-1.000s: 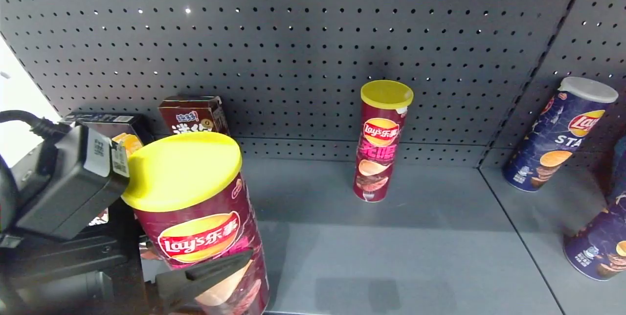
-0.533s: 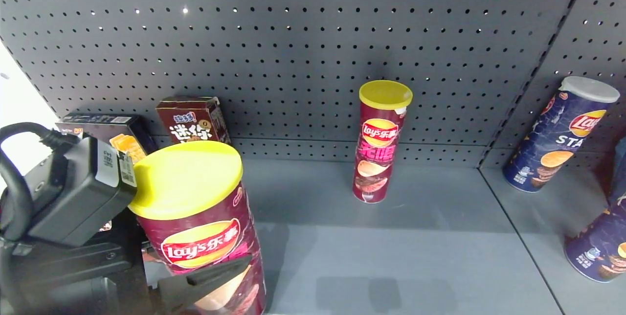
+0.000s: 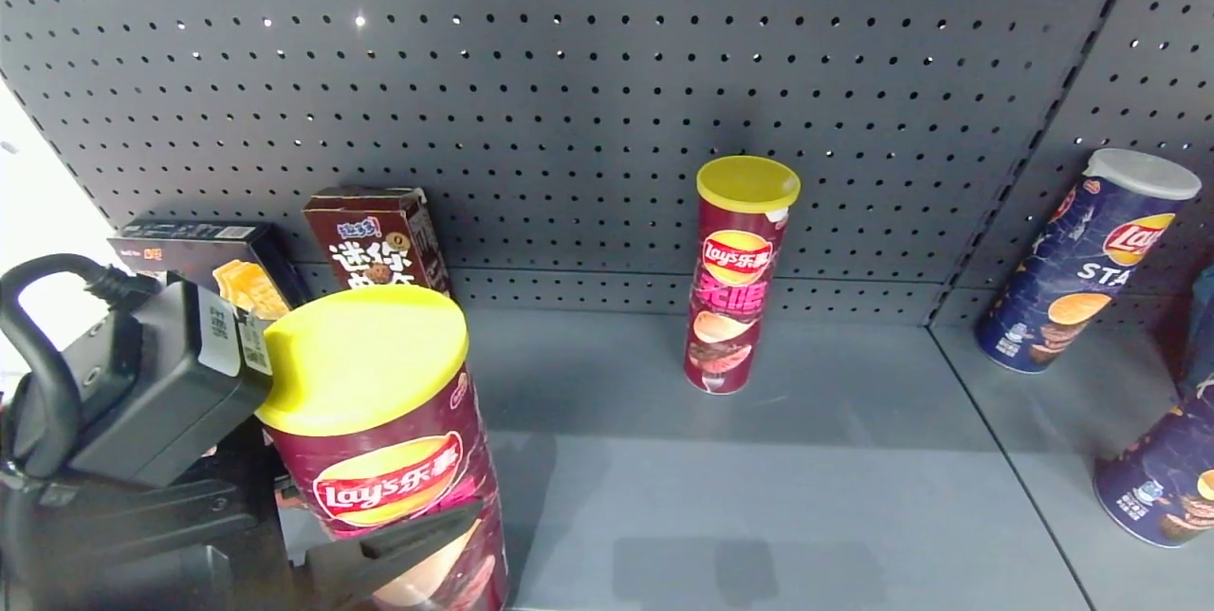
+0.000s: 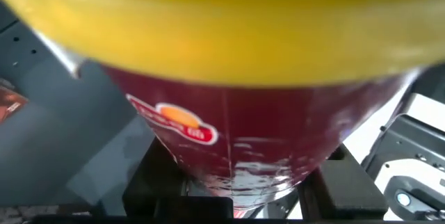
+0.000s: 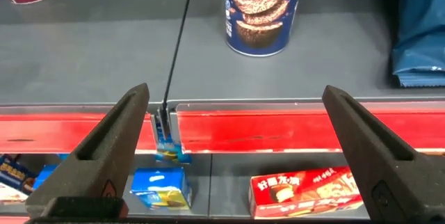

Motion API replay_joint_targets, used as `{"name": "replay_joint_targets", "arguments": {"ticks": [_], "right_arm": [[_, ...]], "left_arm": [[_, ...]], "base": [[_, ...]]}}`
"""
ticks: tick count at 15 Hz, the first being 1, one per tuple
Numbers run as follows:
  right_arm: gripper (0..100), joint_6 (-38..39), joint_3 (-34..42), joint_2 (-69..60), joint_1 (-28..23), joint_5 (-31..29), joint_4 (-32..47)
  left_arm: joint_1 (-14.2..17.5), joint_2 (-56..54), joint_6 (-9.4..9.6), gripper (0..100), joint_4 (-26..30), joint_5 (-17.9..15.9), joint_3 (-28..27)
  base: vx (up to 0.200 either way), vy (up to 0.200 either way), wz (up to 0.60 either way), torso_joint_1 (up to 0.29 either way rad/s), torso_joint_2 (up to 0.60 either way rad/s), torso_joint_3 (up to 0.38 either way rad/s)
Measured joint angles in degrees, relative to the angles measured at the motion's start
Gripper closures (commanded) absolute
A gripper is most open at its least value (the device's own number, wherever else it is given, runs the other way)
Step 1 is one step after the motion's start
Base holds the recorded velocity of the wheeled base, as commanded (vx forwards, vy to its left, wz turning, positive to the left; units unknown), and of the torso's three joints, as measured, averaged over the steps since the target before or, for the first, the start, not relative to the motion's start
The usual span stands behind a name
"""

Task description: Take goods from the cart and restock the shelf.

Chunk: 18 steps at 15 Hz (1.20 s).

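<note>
The left claw is clamping a maroon chip can with a yellow lid, holding it upright at the front left of the grey shelf. A matching can is standing near the pegboard back. The right claw is hanging with its fingers wide apart before the shelf's red edge strip.

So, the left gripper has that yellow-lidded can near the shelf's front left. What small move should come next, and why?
Probably ease the left gripper forward and lower the held can upright onto the bare shelf, left of the matching can. The held can's base is out of frame, so contact isn't confirmed, and that stretch of shelf looks free.
</note>
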Motion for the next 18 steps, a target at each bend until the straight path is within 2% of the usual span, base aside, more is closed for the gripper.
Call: {"name": "replay_joint_targets", "arguments": {"ticks": [2,4,6,8,10,12,13,15,18], "right_arm": [[0,-0.4,-0.2,0.0,0.0,0.2,0.0],[0,-0.1,-4.3,0.8,-0.3,0.3,0.0],[0,-0.6,-13.1,5.2,0.0,1.7,2.7],[0,-1.6,-22.2,11.5,0.5,5.2,4.6],[0,-2.5,-25.6,15.0,1.3,12.9,6.1],[0,-3.1,-27.3,14.6,1.8,29.0,9.5],[0,-3.2,-28.4,14.1,2.0,33.7,11.2],[0,-3.3,-30.6,14.7,2.0,36.9,12.2],[0,-5.1,-33.9,21.9,2.1,38.6,12.6]], "left_arm": [[0.0,-0.3,0.01,100,0.0,0.7,0.1],[0.0,-0.9,0.06,100,1.2,1.8,0.1],[-0.3,-2.3,0.33,100,5.6,4.8,-0.2],[-0.5,-3.5,0.34,100,8.0,6.2,-1.0],[-0.5,-4.4,0.37,100,8.3,6.4,-1.3],[-0.3,-4.7,0.26,100,8.1,6.3,-1.4],[-0.2,-4.8,0.17,100,8.0,6.3,-1.2],[-0.1,-4.7,0.04,100,7.9,6.1,-1.1],[0.2,-4.2,-0.05,100,7.7,5.7,-1.0]], "base": [[0.0,0.0,0.0,0.0,0.0,0.0],[0.0,0.0,0.0,0.0,0.0,0.0],[0.0,0.0,0.0,0.0,0.0,0.0],[0.0,0.0,0.0,0.0,0.0,0.0],[0.0,0.0,0.0,0.0,0.0,0.0],[0.0,0.0,0.0,0.0,0.0,0.0],[0.0,0.0,0.0,0.0,0.0,0.0],[0.0,0.0,0.0,0.0,0.0,0.0],[0.0,0.0,0.0,0.0,0.0,0.0]]}}
